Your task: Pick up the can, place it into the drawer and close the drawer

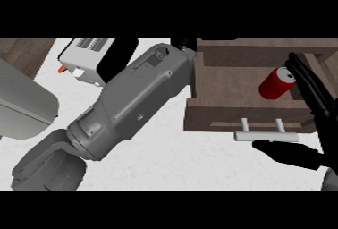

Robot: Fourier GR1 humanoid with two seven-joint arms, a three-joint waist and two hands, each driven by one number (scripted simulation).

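can (278, 83): lies tilted inside the drawer (228, 89)
handle (266, 136): touching right hand (290, 153), fingers relaxed, straight
left hand: hidden, cannot tell

**Colours around the brown drawer**

Brown wood-grained drawer (228, 89), darker along its front panel. Inside it, red can (278, 83) with silver-grey top. On the front, pale white-grey handle (267, 136). Just below and to the right of the drawer, black right hand (290, 153). Left of the drawer, grey forearm (132, 103), then white appliance (82, 60) with an orange spot. Under everything, white, faintly speckled counter (171, 165).
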